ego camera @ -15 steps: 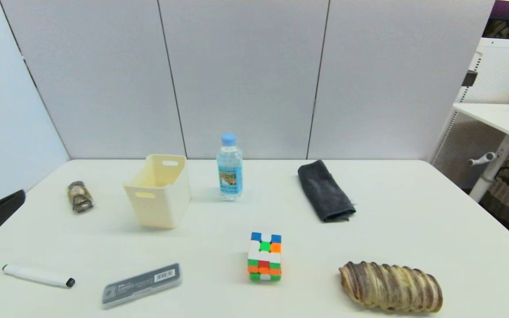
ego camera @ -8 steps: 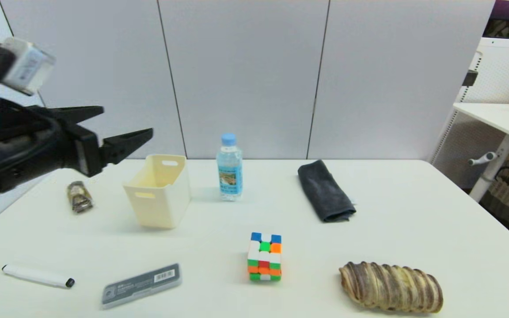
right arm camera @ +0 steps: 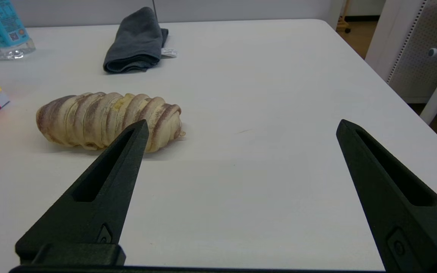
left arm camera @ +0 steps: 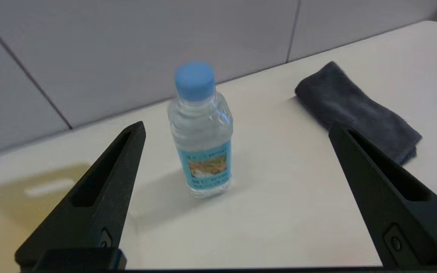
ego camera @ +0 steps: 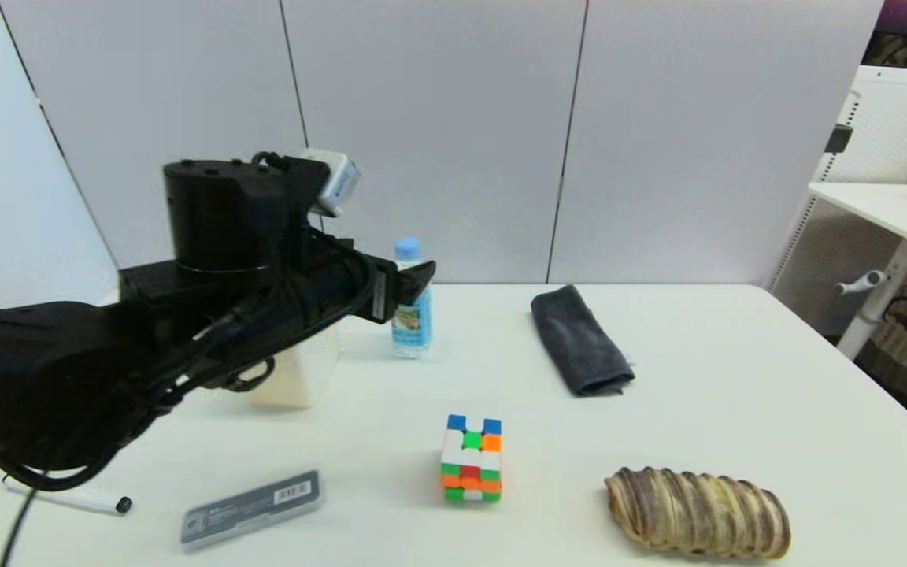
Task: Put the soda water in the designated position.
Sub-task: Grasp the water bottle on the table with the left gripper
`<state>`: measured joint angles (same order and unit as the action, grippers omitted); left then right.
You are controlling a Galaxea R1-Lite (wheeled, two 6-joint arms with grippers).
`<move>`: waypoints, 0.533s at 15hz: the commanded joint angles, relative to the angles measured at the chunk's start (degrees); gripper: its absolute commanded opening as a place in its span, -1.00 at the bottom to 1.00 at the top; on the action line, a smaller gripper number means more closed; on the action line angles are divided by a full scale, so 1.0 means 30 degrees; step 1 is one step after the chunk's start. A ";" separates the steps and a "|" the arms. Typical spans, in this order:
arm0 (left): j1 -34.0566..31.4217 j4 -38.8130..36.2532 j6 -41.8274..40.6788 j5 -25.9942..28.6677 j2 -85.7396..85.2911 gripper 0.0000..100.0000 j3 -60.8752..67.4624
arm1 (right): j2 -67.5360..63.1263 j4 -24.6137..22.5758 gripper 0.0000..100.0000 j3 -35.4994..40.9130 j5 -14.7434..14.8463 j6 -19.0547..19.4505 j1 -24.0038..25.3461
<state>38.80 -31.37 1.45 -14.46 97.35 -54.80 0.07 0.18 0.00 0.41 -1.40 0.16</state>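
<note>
since before, left gripper (left arm camera: 237, 129) reached toward small clear blue-capped soda water bottle (left arm camera: 202, 132), fingers (left arm camera: 104, 182) still open; next, close around it.

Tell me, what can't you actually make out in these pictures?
- Cream bin: head view, the left arm covers most of it.
- Marker pen: head view, the arm hides its far end.
- Soda water: head view, the left gripper covers its shoulder; label print too small to read.
- Right gripper: parked, seen only in its own wrist view.
</note>
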 commanded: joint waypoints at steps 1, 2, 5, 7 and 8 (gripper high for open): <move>0.1040 -0.0941 0.1391 -0.3179 0.2383 1.00 -0.0426 | -0.0024 -0.0002 1.00 0.0029 0.0008 -0.0001 0.0006; 0.1040 -0.1468 0.1567 -0.3208 0.2881 1.00 -0.0690 | -0.0024 -0.0002 1.00 0.0029 0.0008 -0.0001 0.0006; 0.0923 -0.2142 0.2153 -0.3940 0.4287 1.00 -0.1422 | -0.0024 -0.0002 1.00 0.0000 0.0008 -0.0001 0.0006; 0.0601 -0.3578 0.2212 -0.3940 0.5517 1.00 -0.1598 | -0.0024 -0.0002 1.00 0.0029 0.0008 -0.0001 0.0006; 0.0367 -0.4046 0.2153 -0.3940 0.5986 1.00 -0.1539 | -0.0024 -0.0002 1.00 0.0029 0.0008 -0.0001 0.0035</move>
<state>41.01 -41.01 7.94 -26.08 111.11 -59.17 0.07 0.16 0.00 0.44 -1.40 0.16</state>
